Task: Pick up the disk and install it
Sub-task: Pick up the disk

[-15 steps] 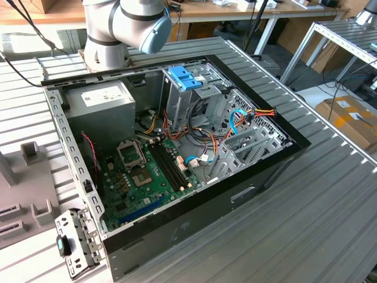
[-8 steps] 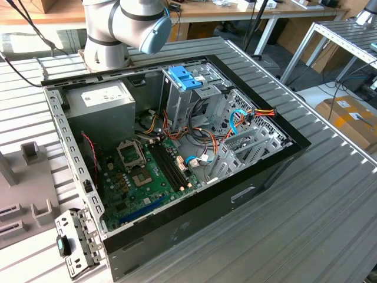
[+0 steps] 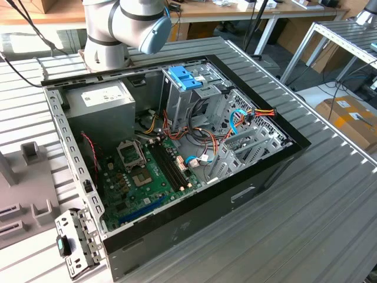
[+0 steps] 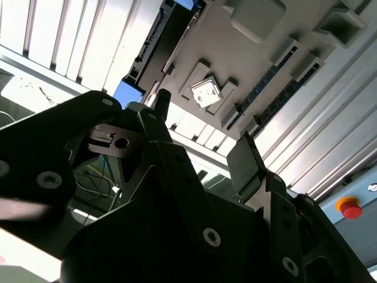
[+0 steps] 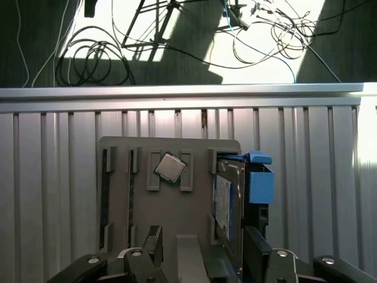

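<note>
The disk (image 5: 227,200) stands on edge in a slot of a grey holder plate (image 5: 177,218), with its white label with blue print showing and a blue side rail (image 5: 259,177) on its outer face. My gripper (image 5: 205,243) hovers over the plate, open. Its two black fingers (image 5: 154,239) are spread apart, and the disk lies between them, closer to one finger, with no contact visible. In the second wrist view the disk (image 4: 162,35) appears as a dark edge with a blue rail end (image 4: 129,91) beyond the gripper (image 4: 202,121).
A processor chip (image 5: 170,167) rests in the holder beside the disk. The open computer case (image 3: 177,147) lies on the slatted metal table (image 3: 330,194), with a blue tray (image 3: 185,76) on its drive cage, a grey power-supply box (image 3: 100,100) and the motherboard (image 3: 147,171). The table edge (image 5: 177,91) runs just beyond the holder.
</note>
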Action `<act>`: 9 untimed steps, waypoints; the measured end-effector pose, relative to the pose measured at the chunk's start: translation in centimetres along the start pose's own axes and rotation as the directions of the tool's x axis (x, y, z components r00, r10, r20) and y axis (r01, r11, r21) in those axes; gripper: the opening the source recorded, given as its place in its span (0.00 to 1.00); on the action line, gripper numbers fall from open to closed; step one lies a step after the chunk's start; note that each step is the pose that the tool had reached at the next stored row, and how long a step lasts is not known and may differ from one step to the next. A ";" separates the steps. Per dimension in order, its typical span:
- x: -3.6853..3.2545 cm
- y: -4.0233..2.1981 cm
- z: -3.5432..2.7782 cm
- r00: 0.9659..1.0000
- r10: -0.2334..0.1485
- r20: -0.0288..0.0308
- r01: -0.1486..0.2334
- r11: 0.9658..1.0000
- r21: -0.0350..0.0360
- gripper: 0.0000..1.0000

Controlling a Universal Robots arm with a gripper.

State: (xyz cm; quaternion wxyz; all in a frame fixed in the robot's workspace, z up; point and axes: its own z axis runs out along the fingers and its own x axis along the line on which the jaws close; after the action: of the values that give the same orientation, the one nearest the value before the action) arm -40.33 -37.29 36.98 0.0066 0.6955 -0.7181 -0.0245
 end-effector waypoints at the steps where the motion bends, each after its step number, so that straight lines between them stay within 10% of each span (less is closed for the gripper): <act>1: -0.03 0.00 0.01 1.000 0.000 0.000 0.000 1.000 0.000 0.66; 9: -0.32 0.00 0.15 1.000 0.000 0.000 0.000 1.000 0.000 0.66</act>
State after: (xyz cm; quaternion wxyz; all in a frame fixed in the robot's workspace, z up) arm -40.33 -36.96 36.85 0.0066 0.6955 -0.7181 -0.0245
